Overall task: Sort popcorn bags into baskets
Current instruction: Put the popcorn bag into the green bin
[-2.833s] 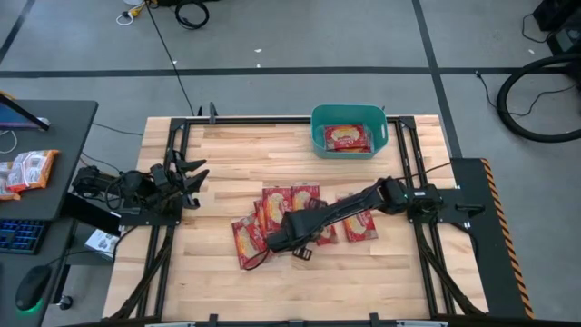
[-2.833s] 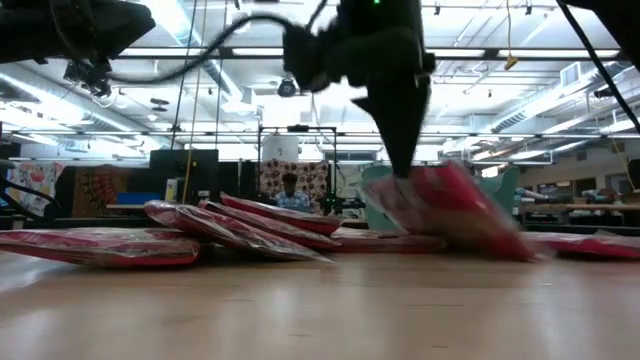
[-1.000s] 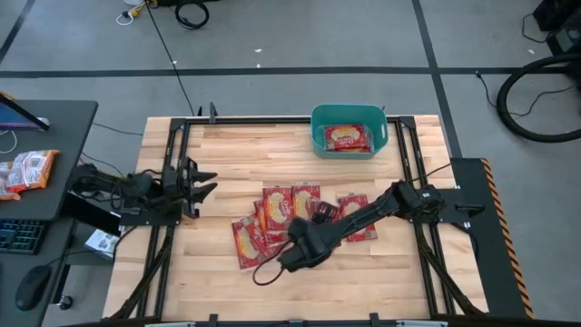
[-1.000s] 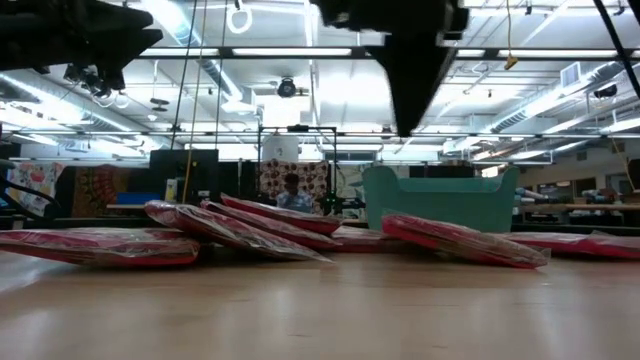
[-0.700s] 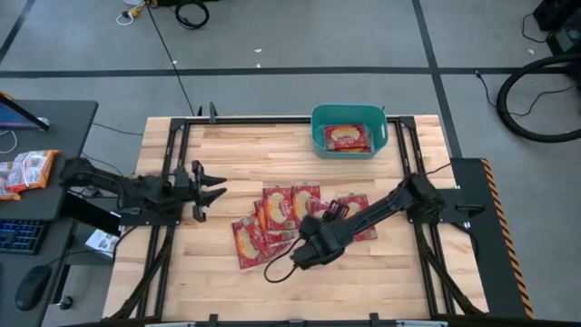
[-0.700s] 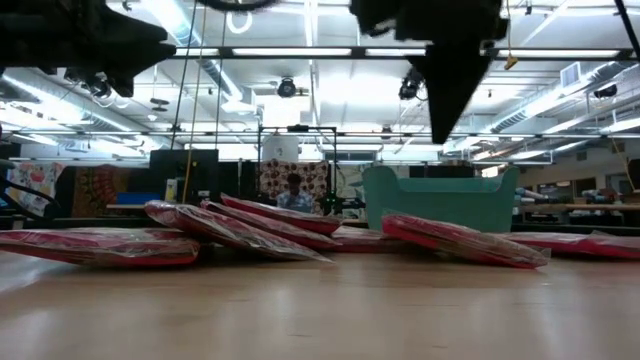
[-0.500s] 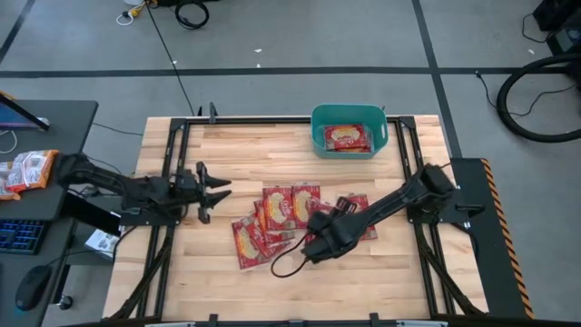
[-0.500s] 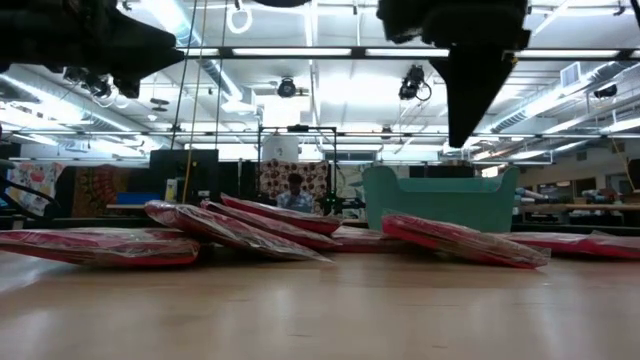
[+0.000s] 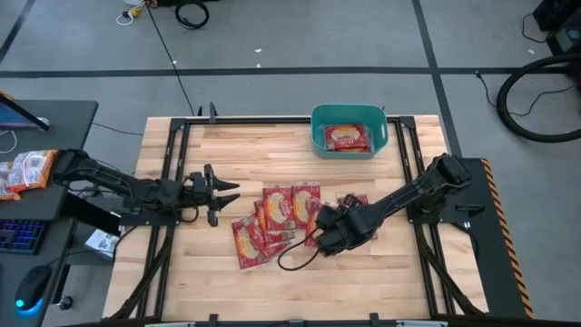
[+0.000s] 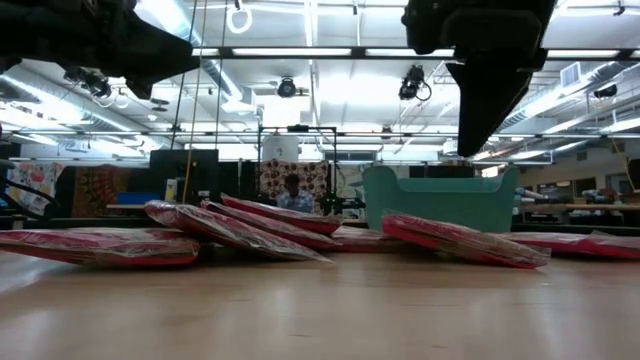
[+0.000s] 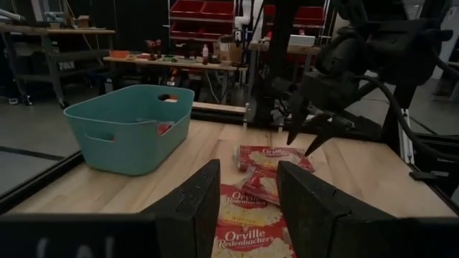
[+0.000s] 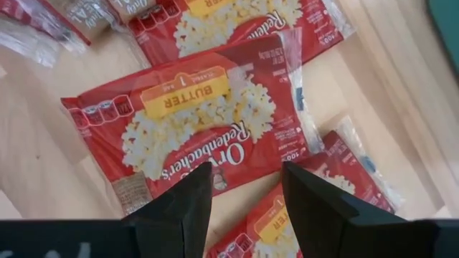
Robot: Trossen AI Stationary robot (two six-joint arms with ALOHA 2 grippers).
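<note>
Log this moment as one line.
left gripper: open, empty | right gripper: open above red foil popcorn bags | teal plastic basket: at least two bags inside

Red popcorn bags (image 12: 208,122) show pale yellow popcorn and a yellow label band. The basket (image 11: 129,125) is plain teal. The wooden table (image 9: 272,154) is light tan with visible plank lines.

Popcorn bags (image 9: 289,213) mid-table; basket (image 9: 349,130) behind, at least two bags inside

red popcorn bags (image 9: 289,218) overlapping (at least two in teal basket (image 9: 318,138))
</note>
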